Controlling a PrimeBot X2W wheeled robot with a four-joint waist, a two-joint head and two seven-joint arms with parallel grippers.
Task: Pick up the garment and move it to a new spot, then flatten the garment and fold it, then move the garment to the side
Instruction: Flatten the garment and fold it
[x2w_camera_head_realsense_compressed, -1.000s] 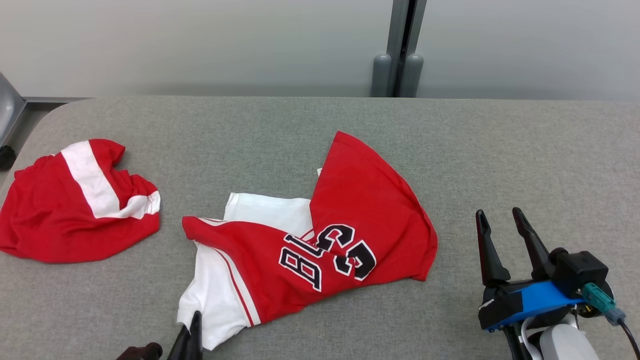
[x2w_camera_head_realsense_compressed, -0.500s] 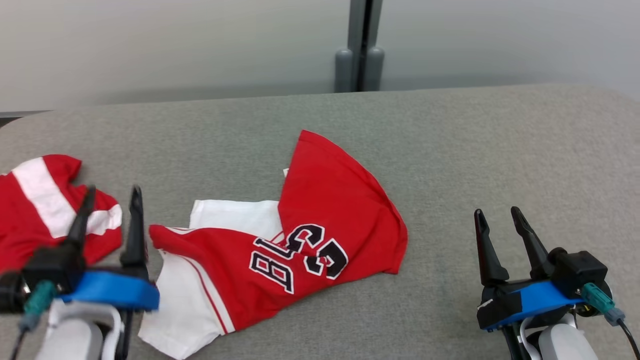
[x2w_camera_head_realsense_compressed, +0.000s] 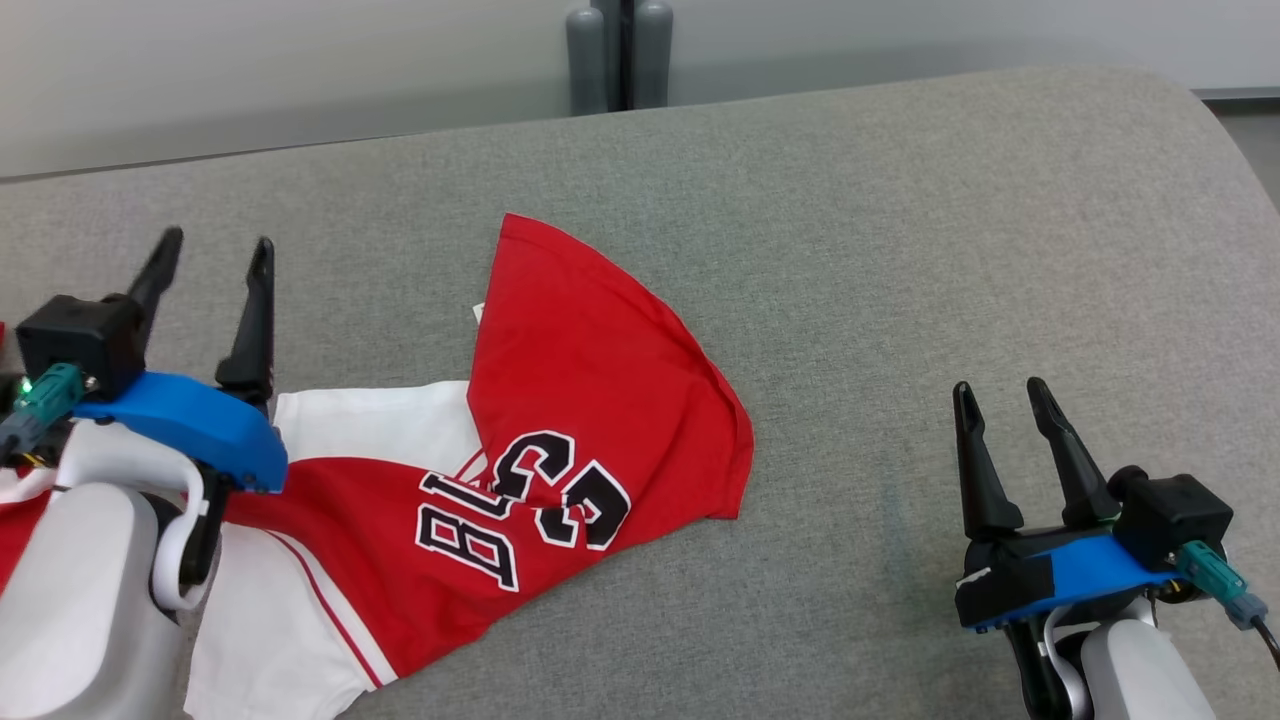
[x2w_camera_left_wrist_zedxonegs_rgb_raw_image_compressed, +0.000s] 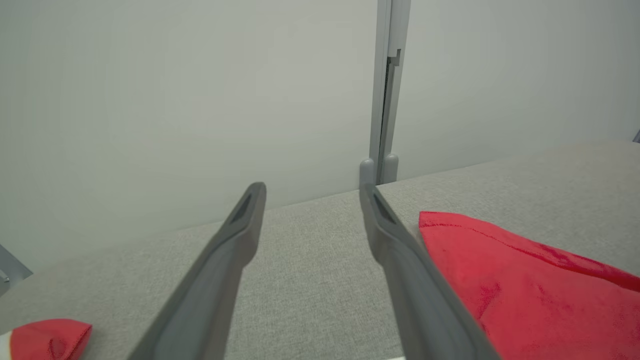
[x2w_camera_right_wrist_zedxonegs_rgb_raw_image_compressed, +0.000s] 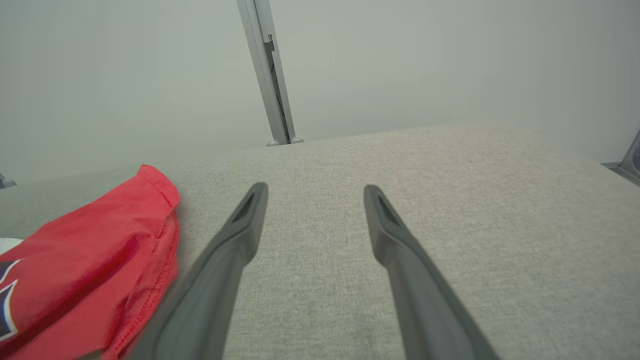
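The left gripper (x2w_camera_head_realsense_compressed: 220, 240) has its two dark fingers spread wide with nothing between them. It hangs over the left end of the garment (x2w_camera_head_realsense_compressed: 590, 400), its blue wrist above the white part, with the fingertips over bare bench (x2w_camera_head_realsense_compressed: 900, 250). The right gripper (x2w_camera_head_realsense_compressed: 998, 388) is spread just as wide and empty, well to the right of the garment. The garment, a red and white shirt with black lettering, lies rumpled on the grey bench, a red panel folded over the white. Left of the garment lies a second red cloth (x2w_camera_left_wrist_zedxonegs_rgb_raw_image_compressed: 50, 337). Behind the garment a grey post (x2w_camera_head_realsense_compressed: 620, 50) rises at the bench's far edge.
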